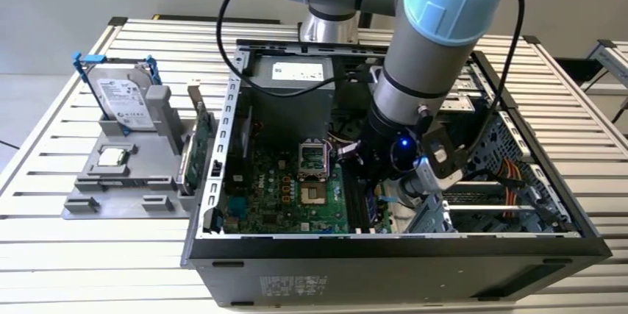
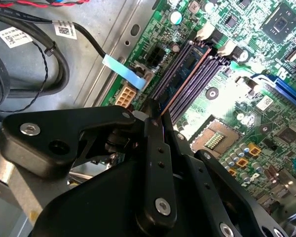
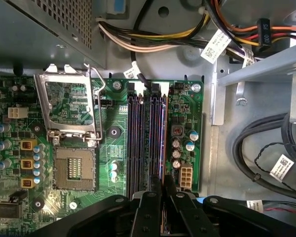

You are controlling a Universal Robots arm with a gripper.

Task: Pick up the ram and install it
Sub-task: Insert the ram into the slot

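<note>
black gripper (image 3: 162, 197) fingers pinch the ram (image 2: 180, 79), which stands edge-on in the outermost memory slot (image 3: 164, 138) of the green motherboard (image 1: 284, 196) inside the open case (image 1: 393, 244). a tilted push could jam it; capacitors (image 3: 180, 148) and cables (image 3: 266, 143) crowd the slot's outer side.

We see the arm (image 1: 432, 56) reaching steeply down, its wrist low. In both wrist views our gripper (image 3: 162, 185) has its black fingers (image 2: 155, 148) drawn nearly together, clamped edge-on upon the ram (image 2: 180, 81).
</note>
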